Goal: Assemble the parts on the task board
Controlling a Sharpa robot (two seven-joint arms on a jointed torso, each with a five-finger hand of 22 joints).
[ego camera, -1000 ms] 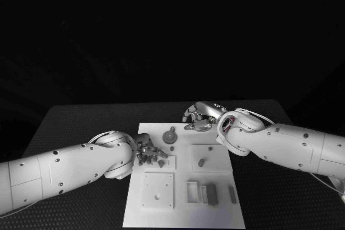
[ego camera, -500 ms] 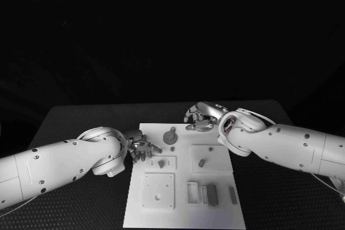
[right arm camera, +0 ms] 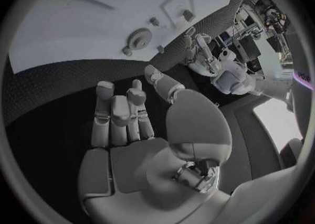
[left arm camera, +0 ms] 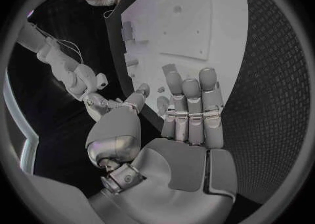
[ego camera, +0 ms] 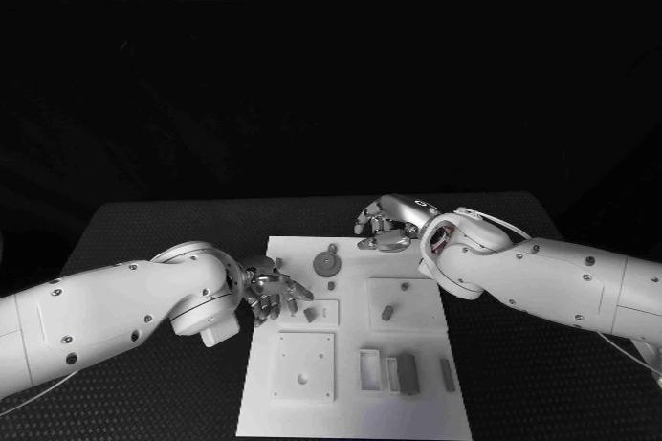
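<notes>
The flat white rectangular task board (ego camera: 352, 417) lay in the middle of the dark textured table (ego camera: 152, 231), its long side running away from the robot. On it sat several small grey parts: one round toothed gear-like disc (ego camera: 325, 263) near the far edge, one short dark peg (ego camera: 386, 312) standing in a raised square block right of centre, one small wedge-shaped piece (ego camera: 312, 314) on a smaller block left of centre, and, along the near edge, two open white rectangular frames (ego camera: 370, 368) beside one upright grey slab (ego camera: 405, 373) and one thin grey bar (ego camera: 446, 372). One larger square plate with one larger hole (ego camera: 303, 364) and several small ones occupied the near left corner. The left hand (ego camera: 272, 293) hovered over the board's left edge, just beside the wedge-shaped piece, fingers extended and spread, holding nothing; the left wrist view showed its fingers (left arm camera: 190, 103) straight and together above the board. The right hand (ego camera: 389, 223) hung at the far edge, just beyond the board and near the disc, fingers loosely curled with nothing in them; its wrist view showed an empty palm (right arm camera: 128, 156). The parts looked like hard, light moulded plastic, stiff and probably a little slick, so each would likely need a firm fingertip pinch: the disc across its rim, the peg around its shaft, the slab on its broad faces.
</notes>
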